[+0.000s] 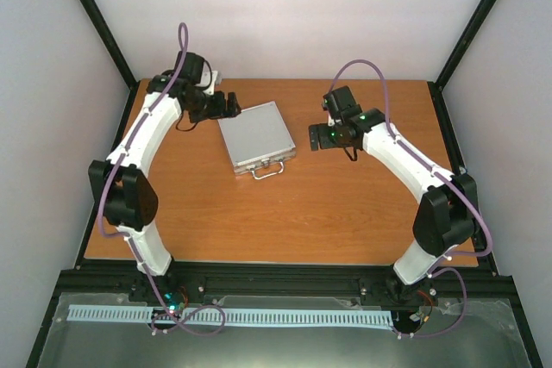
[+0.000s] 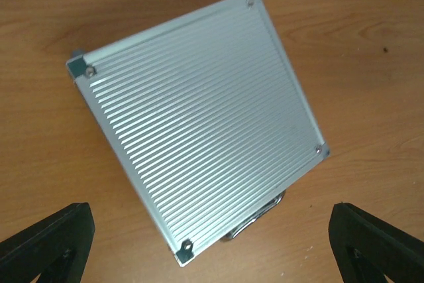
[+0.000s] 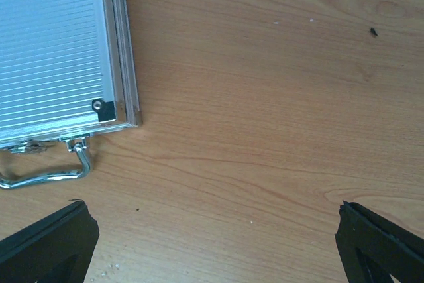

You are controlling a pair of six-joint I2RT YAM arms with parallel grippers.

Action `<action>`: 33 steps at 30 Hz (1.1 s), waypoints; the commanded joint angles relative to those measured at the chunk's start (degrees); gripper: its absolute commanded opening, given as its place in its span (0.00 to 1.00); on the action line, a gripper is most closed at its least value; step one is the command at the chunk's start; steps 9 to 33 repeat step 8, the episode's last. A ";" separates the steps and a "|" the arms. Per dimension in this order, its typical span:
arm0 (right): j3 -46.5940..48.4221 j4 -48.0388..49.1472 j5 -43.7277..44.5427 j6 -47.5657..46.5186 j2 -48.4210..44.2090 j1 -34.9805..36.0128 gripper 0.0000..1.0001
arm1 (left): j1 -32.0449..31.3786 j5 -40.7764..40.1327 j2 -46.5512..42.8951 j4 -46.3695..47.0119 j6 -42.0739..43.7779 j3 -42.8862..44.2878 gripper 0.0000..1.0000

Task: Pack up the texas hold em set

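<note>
The silver aluminium case (image 1: 256, 137) lies closed and flat on the wooden table, its metal handle (image 1: 268, 171) toward the near side. It fills the left wrist view (image 2: 199, 124) and shows at the upper left of the right wrist view (image 3: 53, 51), with its handle (image 3: 46, 173) below. My left gripper (image 1: 226, 106) hovers open and empty just left of the case's far corner. My right gripper (image 1: 321, 136) hovers open and empty to the right of the case. Chips, card decks, dice and disc are out of view.
The wooden table (image 1: 345, 204) is bordered by a black frame, with white walls on three sides. A white slotted rail (image 1: 233, 318) lies in front of the arm bases.
</note>
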 commanded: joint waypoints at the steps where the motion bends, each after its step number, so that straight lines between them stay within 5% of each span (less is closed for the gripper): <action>1: 0.44 -0.04 2.64 -0.85 -0.46 -0.72 1.00 | 0.32 -2.07 -4.35 0.26 2.46 -3.55 1.00; 33: -0.41 0.88 2.45 -0.62 -0.25 -1.66 1.00 | 0.32 -1.63 -7.59 2.76 2.06 -8.44 1.00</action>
